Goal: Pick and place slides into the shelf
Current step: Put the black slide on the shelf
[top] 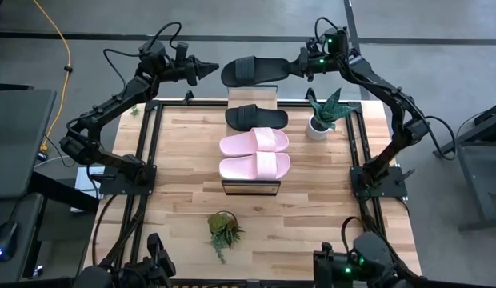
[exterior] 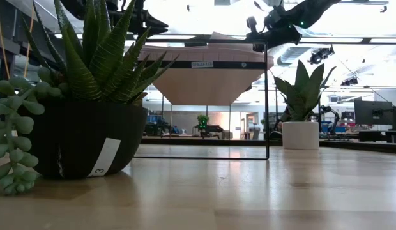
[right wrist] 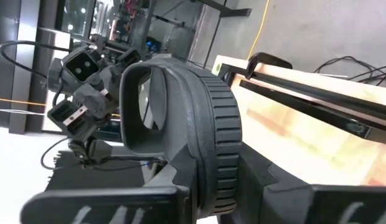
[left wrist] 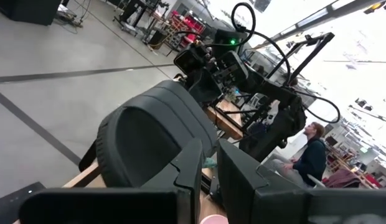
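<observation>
Holding the last black slide (top: 250, 70) beyond the desk's (top: 184, 192) far edge, the right gripper (top: 294, 67) has its jaws clamped on one end, the left gripper's shut jaws just short of the other. Three slides already sit on the shelf (top: 251, 186); only this one remains.

We see the shelf (top: 252, 98) on the table (top: 184, 168) below both grippers, bearing three slides (top: 255, 142); two plants (top: 223, 230) flank it.

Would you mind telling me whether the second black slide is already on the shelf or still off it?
Off it. The second black slide is past the shelf's far end, with the left gripper and right gripper at its two ends.
</observation>
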Action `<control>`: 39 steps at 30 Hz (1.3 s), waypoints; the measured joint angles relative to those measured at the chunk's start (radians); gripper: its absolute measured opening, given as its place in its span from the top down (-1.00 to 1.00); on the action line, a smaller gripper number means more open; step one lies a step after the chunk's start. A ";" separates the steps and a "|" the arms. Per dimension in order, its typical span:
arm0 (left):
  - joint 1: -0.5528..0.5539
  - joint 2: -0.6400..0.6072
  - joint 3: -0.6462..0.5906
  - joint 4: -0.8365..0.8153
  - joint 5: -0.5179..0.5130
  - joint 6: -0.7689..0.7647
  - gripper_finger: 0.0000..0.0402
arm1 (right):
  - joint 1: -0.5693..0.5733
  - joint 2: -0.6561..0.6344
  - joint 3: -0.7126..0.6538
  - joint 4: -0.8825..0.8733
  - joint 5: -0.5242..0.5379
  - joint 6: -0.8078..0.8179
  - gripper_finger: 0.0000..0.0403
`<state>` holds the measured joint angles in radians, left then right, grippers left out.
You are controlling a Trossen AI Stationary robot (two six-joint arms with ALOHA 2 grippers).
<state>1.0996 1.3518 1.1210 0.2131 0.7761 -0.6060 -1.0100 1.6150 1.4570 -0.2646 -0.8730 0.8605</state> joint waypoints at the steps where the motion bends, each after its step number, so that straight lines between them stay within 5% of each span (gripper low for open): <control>1: 0.000 0.000 0.000 0.000 0.000 0.000 0.80 | 0.000 0.001 0.000 0.000 0.000 0.003 0.76; 14: 0.000 0.000 0.000 -0.010 0.007 -0.001 0.80 | 0.017 0.043 0.000 0.225 -0.007 0.161 0.76; 39: 0.000 0.000 0.000 -0.038 0.036 0.001 0.80 | 0.055 0.114 0.000 0.192 -0.001 0.125 0.76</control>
<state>1.0996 1.3518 1.1210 0.1749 0.8120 -0.6046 -0.9553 1.7290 1.4570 -0.0727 -0.8744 0.9855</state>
